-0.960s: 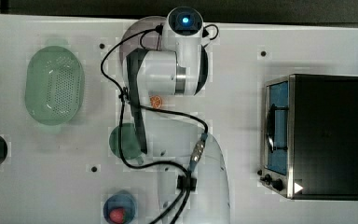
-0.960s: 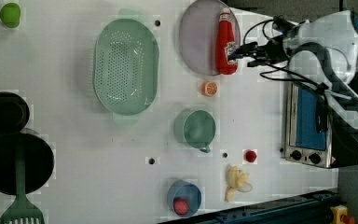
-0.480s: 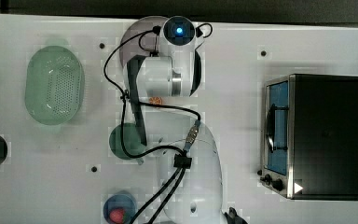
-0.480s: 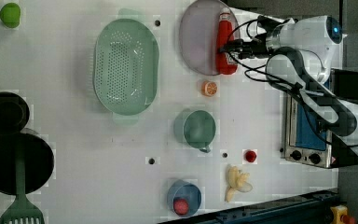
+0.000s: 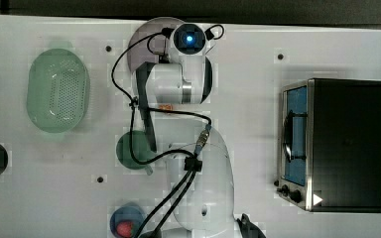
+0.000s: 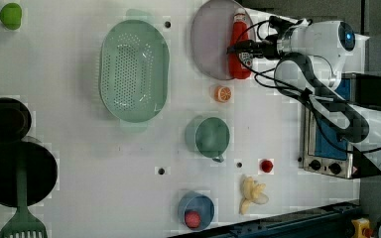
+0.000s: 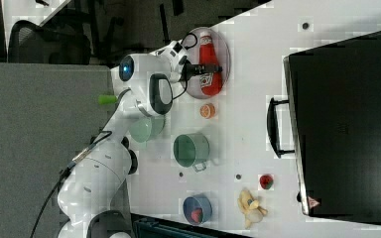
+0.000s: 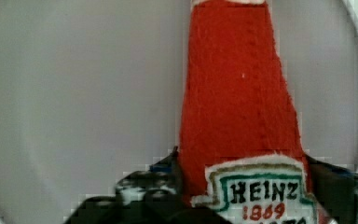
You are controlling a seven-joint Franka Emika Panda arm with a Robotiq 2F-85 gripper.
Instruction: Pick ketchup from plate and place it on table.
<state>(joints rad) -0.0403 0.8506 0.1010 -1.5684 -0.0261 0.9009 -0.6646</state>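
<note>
ketchup: The red ketchup [image 6: 239, 47] lies flat on the plate [image 6: 209, 42], near its 3 o'clock edge in the left view.
gripper: The gripper [image 8: 242, 186] is down over the bottle, 1 finger [image 8: 161, 179] on each side at the label. The fingers look snug on it, but a firm hold cannot be told.
risk 1: The bottle is soft, so it may bend and slip out.
risk 2: A low lift may drag it and bump the plate along the table [image 6: 129, 163].
</note>
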